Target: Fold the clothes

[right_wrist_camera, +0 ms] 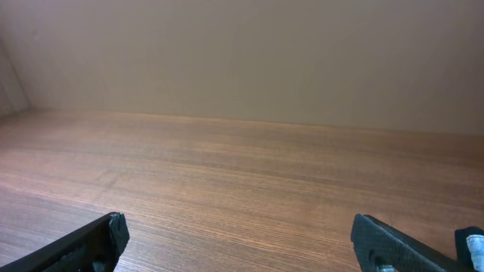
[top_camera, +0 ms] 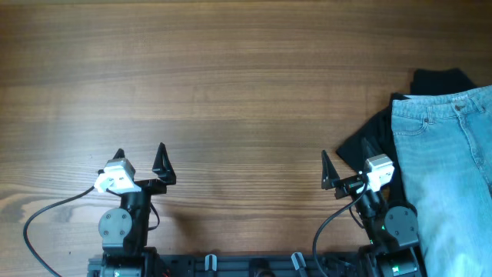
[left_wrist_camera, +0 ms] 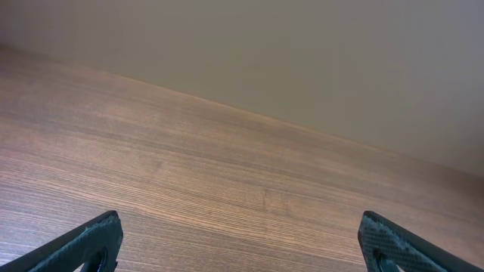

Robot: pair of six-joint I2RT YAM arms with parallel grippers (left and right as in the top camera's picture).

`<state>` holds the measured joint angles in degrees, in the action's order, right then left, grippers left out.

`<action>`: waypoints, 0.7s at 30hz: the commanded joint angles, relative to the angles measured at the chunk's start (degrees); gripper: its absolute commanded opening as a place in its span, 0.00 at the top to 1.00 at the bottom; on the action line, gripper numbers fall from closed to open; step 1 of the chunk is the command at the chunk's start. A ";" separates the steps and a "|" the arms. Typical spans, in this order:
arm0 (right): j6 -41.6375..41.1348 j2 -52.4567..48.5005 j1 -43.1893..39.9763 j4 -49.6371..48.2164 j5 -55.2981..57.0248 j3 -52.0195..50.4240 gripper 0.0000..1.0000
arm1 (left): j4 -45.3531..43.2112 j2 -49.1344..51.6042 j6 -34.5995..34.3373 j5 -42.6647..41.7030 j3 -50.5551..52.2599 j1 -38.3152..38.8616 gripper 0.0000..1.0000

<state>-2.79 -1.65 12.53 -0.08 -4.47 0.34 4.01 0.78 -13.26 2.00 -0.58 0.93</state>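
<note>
Light-blue denim shorts (top_camera: 446,177) lie at the table's right edge, waistband toward the far side, running out of view on the right and at the bottom. They lie on a black garment (top_camera: 367,138) that sticks out to their left and at the far side. My right gripper (top_camera: 354,168) is open and empty, low at the front, right next to the black garment's left edge. My left gripper (top_camera: 140,160) is open and empty at the front left, far from the clothes. Both wrist views show only spread fingertips, left (left_wrist_camera: 240,242) and right (right_wrist_camera: 240,240), over bare wood, but for a bit of the clothes at the right view's lower right edge.
The wooden table (top_camera: 231,85) stretches across the view. Arm bases and cables sit along the front edge (top_camera: 246,265). A plain wall shows beyond the table's far edge in the left wrist view (left_wrist_camera: 302,60).
</note>
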 commanded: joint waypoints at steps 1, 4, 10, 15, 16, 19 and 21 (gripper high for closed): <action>-0.79 -0.13 -0.02 -0.26 -0.68 -0.04 0.00 | -0.02 -0.61 -0.70 -0.48 0.26 -0.46 0.00; -0.79 -0.13 -0.02 -0.26 -0.68 -0.04 0.00 | -0.02 -0.61 -0.70 -0.48 0.26 -0.46 0.00; -0.76 -0.13 -0.02 -0.26 -0.68 -0.04 0.00 | -0.02 -0.61 -0.72 -0.48 0.26 -0.46 0.00; -0.79 -0.13 -0.02 -0.26 -0.68 -0.04 0.00 | -0.02 -0.61 -0.70 -0.48 0.26 -0.46 0.00; -0.76 -0.13 -0.02 -0.26 -0.68 -0.04 0.00 | -0.02 -0.61 -0.70 -0.48 0.26 -0.46 0.00; -0.76 -0.13 -0.02 -0.26 -0.68 -0.04 0.00 | -0.02 -0.61 -0.70 -0.48 0.26 -0.46 0.00; -0.76 -0.13 -0.02 -0.26 -0.68 -0.04 0.00 | -0.02 -0.61 -0.70 -0.48 0.26 -0.46 0.00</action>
<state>-2.76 -1.65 12.53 -0.08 -4.47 0.34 4.01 0.78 -13.23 2.00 -0.58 0.93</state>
